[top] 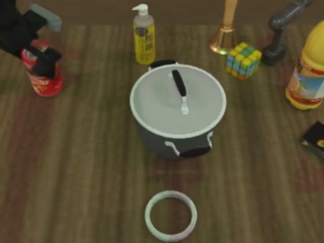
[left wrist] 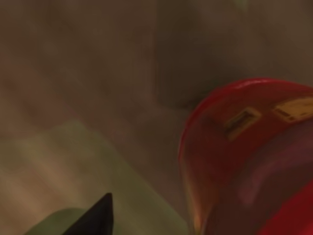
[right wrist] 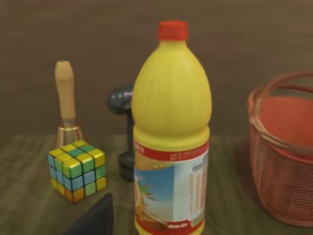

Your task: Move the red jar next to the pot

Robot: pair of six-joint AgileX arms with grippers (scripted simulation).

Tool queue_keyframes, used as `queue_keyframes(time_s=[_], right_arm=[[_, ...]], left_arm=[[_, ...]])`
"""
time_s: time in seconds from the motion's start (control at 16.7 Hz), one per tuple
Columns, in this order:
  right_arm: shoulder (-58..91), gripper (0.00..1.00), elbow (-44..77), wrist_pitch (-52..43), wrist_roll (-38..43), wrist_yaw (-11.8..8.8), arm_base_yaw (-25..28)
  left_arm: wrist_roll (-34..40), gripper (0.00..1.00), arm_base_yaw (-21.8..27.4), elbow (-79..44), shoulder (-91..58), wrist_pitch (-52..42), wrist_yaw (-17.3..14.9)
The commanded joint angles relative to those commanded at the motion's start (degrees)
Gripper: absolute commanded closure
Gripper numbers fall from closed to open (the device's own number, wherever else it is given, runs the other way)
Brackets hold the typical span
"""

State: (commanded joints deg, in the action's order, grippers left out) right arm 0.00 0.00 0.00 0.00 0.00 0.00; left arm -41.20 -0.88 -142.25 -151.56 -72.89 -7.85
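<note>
The red jar (top: 48, 85) stands at the table's far left, well left of the pot. My left gripper (top: 43, 63) is down over its top, fingers open on either side of it. In the left wrist view the red jar (left wrist: 244, 156) fills one side, with a gap between it and the one dark fingertip (left wrist: 100, 218) that shows. The pot (top: 157, 139), dark grey with a pale lid (top: 152, 101) and black handles, sits mid-table. My right gripper is outside the top view; its wrist view shows one dark fingertip (right wrist: 98, 218), open and holding nothing.
A yellow pump bottle (top: 144, 38), a bell (top: 224, 35), a colour cube (top: 243, 61), a dark drill (top: 281, 35) and an orange juice bottle (top: 306, 76) line the back. A white ring (top: 170, 213) lies in front of the pot. A basket (right wrist: 286, 156) stands beside the juice bottle.
</note>
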Motion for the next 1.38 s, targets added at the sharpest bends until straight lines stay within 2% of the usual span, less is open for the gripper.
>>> queue_keyframes(time_s=[0.3,1.08,1.38], right_arm=[[0.0,0.0,0.0,0.0,0.0,0.0,0.0],[0.0,0.0,0.0,0.0,0.0,0.0,0.0],[0.0,0.0,0.0,0.0,0.0,0.0,0.0]], left_arm=[[0.0,0.0,0.0,0.9,0.1,0.9,0.0],[0.0,0.98,0.0,0.9,0.1,0.9,0.0],[0.0,1.0,0.0,0.9,0.1,0.9,0.0]])
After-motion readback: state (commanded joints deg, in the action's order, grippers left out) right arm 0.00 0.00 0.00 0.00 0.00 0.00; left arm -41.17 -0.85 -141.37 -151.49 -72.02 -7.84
